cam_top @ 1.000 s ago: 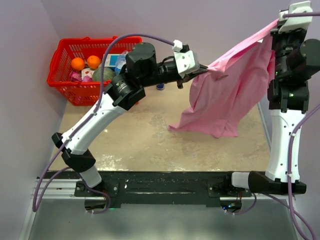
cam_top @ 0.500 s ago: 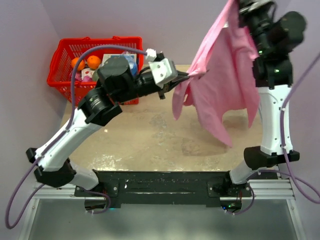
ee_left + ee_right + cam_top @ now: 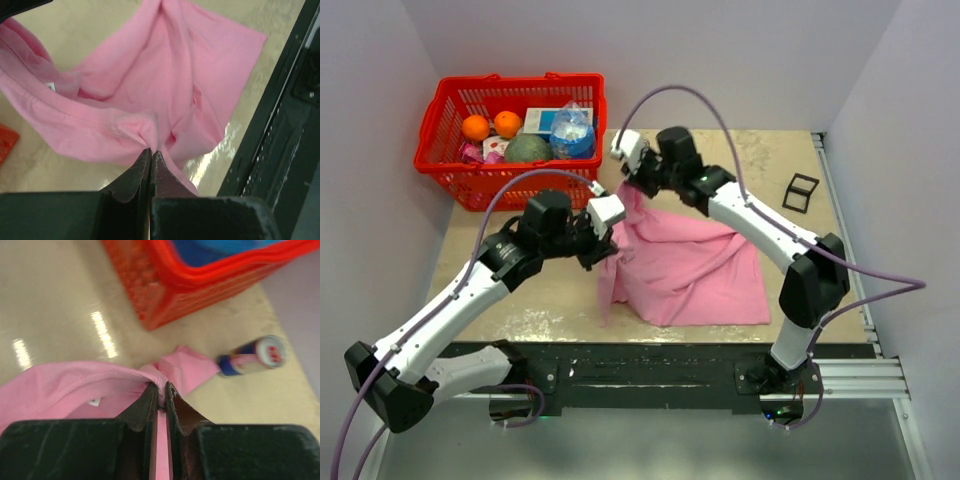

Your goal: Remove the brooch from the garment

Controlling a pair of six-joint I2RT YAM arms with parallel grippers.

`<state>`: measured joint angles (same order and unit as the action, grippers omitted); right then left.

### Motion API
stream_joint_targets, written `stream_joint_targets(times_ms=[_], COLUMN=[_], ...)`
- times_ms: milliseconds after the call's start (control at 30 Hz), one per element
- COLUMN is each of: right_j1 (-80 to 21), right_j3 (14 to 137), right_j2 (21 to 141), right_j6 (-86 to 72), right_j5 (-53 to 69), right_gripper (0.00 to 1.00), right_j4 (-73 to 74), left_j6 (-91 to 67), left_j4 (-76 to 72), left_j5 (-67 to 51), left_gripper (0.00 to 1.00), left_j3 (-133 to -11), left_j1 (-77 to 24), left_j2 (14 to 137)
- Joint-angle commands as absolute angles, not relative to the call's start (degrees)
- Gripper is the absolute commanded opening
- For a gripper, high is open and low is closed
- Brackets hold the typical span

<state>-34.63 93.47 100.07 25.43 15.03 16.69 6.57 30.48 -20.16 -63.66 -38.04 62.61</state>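
The left pincer (image 3: 150, 152) and right pincer (image 3: 161, 388) each clamp the garment (image 3: 690, 265) along its upper-left edge; brooch unseen, so nearer arm unclear.

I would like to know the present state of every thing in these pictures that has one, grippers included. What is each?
garment: lies wrinkled on the table, pinched at two places.
left gripper: shut on a fold of the garment.
right gripper: shut on the garment's edge.
brooch: not visible in any view.
red basket: upright, with items inside.
drink can: standing upright on the table.
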Motion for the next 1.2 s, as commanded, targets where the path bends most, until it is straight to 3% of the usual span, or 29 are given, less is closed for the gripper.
stream_joint_targets(times_ms=[0, 33, 67, 100, 133, 267, 367, 600, 767, 1167], right_j1=[-40.7, -41.6, -43.0, -43.2, -43.2, -36.8, -27.4, -12.3, -1.6, 3.2], right_j3=[91.8, 91.1, 90.7, 90.4, 90.0, 91.6, 92.2, 82.7, 80.9, 79.9], right_j2=[98.4, 98.4, 98.1, 97.6, 95.9, 92.1, 91.5, 89.6, 94.0, 102.2], right_j6=[26.2, 26.2, 26.1, 25.8, 24.0, 24.3, 24.2, 37.8, 37.6, 57.2], right_j5=[18.0, 18.5, 18.3, 17.9, 16.6, 14.8, 17.9, 16.2, 15.6, 15.6], right_gripper=[0.12, 0.22, 0.38, 0.59, 0.69, 0.70, 0.69, 0.69, 0.72, 0.76], right_j4=[14.8, 15.3, 15.9, 16.8, 16.8, 21.5, 24.9, 25.7, 25.1, 30.1], left_j6=[9.2, 9.6, 9.8, 10.1, 10.5, 13.1, 15.2, 23.6, 24.4, 19.8], left_j4=[34.2, 34.8, 35.0, 35.2, 34.7, 31.2, 26.8, 25.4, 26.1, 24.1], left_j5=[-23.2, -23.3, -22.7, -22.2, -21.7, -16.5, -9.5, -4.9, -4.5, -8.3], left_gripper=[0.17, 0.26, 0.55, 0.66, 0.72, 0.84, 0.85, 0.82, 0.83, 0.83], left_j3=[-57.8, -56.6, -54.6, -54.0, -53.8, -58.0, -59.9, -58.3, -60.7, -68.2], left_j1=[-37.1, -37.1, -37.0, -36.9, -36.9, -36.7, -35.6, -30.4, -26.9, -26.7], left_j2=[55.2, 54.7, 54.2, 53.7, 53.7, 55.9, 60.1, 73.1, 79.7, 94.3])
